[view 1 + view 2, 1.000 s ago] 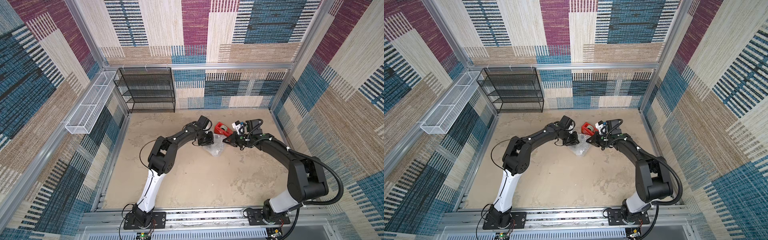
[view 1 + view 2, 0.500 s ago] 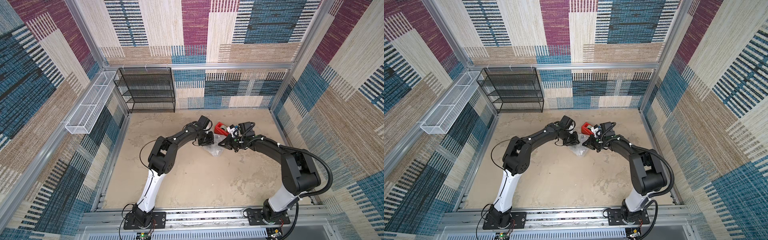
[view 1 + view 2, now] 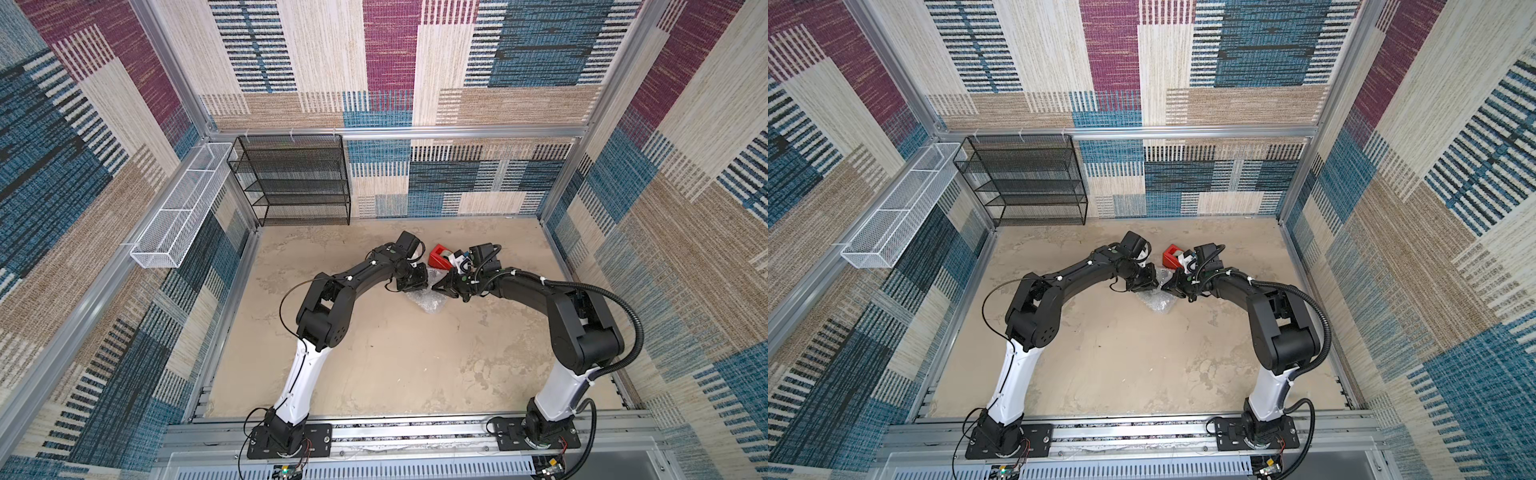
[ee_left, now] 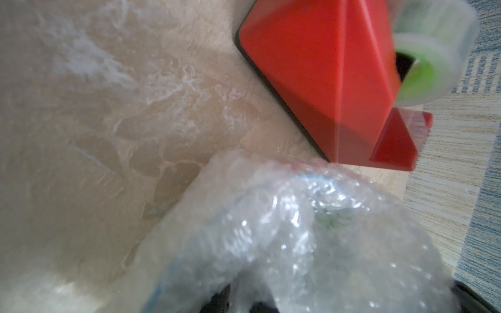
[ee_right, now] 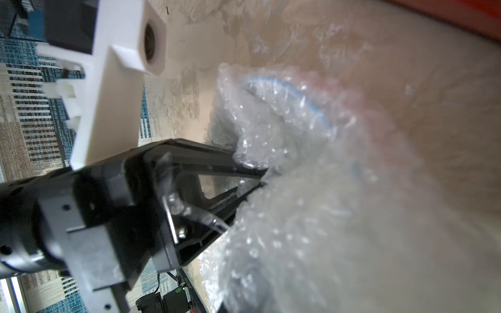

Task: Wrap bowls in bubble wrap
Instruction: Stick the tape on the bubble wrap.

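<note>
The bubble wrap [image 3: 428,300] lies bunched on the sandy table in both top views, also [image 3: 1157,302]. The bowl shows only faintly through it: a blue-edged rim [image 5: 299,93] and a green patch [image 4: 331,220]. My left gripper [image 3: 417,287] is slightly open on a fold of the wrap, and in the right wrist view its fingers [image 5: 244,169] converge into the plastic. My right gripper [image 3: 436,286] is shut, its tip pushed into the bundle from the other side, almost meeting the left one. Wrap drapes over its jaws and hides whether they hold anything.
A red tape dispenser [image 3: 440,258] with a clear roll [image 4: 423,54] stands just behind the bundle. A black mesh shelf [image 3: 295,183] is at the back left, and a white wire basket [image 3: 183,212] hangs on the left wall.
My right gripper has moved left, from beside the dispenser up against the bundle and the left gripper. The left arm has stayed where it was.
</note>
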You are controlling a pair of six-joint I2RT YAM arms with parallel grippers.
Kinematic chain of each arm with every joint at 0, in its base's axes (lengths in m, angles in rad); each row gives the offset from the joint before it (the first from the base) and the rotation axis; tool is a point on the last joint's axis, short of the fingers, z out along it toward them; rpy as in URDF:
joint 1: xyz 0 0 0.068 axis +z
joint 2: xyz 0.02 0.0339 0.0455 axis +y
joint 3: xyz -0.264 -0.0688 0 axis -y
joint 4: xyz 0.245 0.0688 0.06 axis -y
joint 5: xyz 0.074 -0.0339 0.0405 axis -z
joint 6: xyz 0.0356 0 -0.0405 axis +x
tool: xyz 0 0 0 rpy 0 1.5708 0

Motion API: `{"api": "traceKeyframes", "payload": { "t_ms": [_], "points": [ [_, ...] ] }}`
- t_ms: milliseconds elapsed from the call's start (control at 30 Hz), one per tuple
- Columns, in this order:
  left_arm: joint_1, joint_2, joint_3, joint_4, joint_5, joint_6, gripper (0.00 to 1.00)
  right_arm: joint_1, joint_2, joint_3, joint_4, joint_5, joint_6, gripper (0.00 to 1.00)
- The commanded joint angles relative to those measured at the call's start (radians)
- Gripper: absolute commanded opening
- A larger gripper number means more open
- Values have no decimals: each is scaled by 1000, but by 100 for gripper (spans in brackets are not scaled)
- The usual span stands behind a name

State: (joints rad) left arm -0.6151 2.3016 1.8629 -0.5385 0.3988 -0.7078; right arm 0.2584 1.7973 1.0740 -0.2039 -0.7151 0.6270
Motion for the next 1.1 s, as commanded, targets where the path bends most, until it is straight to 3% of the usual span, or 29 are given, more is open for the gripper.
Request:
{"api": "traceKeyframes", "payload": {
  "t_ms": [0,633,1067],
  "points": [
    [0,-2,5,-12,-2,-5,17,2,15,11,7,-22,-16,0],
    [-1,-8,-6,-10,-10,-4,17,2,-96,26,-66,-13,-44,0],
    [0,-11,-17,-2,-15,-7,16,7,-17,6,-52,-58,-58,0]
  ]
}}
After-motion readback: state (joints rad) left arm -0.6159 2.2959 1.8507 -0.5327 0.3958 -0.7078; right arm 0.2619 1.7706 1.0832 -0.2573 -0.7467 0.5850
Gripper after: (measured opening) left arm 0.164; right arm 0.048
